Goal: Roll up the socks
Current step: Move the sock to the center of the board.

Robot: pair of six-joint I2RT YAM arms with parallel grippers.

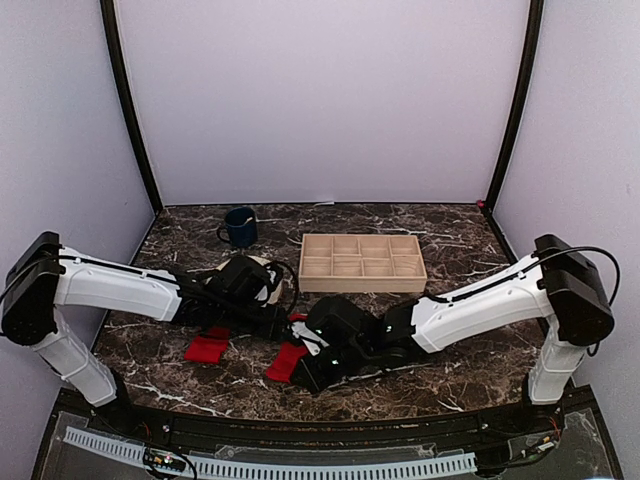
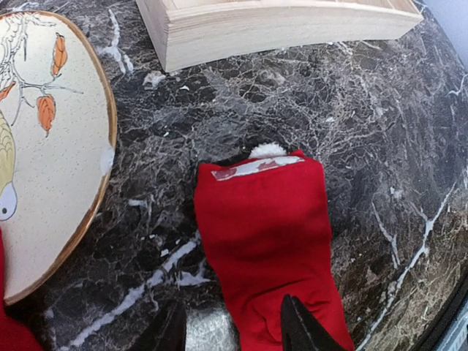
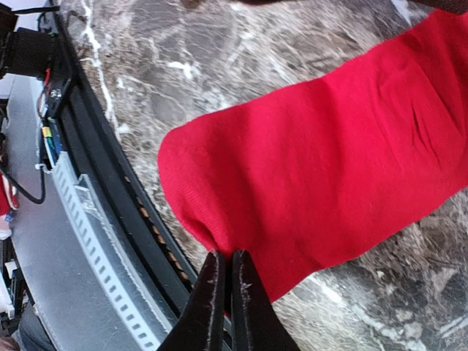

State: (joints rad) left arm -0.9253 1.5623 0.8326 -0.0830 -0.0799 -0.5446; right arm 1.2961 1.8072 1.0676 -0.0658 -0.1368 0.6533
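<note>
The red sock is laid flat near the front of the table, between the two arms. It is seen as a broad, smooth stretch of bright red knit with a few shallow creases. On the left wrist view one end of it is marked by a narrow white strip with red print, and a small white tuft is tucked against that same end. A second red sock is laid just to its left, apart from it.

The right gripper is pressed together, and the rounded edge of the red sock is pinched between its tips close to the table's front rail. The left gripper is held spread over the opposite part of the same sock, one finger above the fabric and the other above bare stone.

The scene is enclosed by pale lilac walls joined at black posts. The table is surfaced in dark marble veined with white. A wooden tray divided into compartments is set toward the back. A speckled plate, rimmed in brown and painted with orange leaves, is placed to the left of the tray. A dark blue mug is stood behind the plate.
</note>
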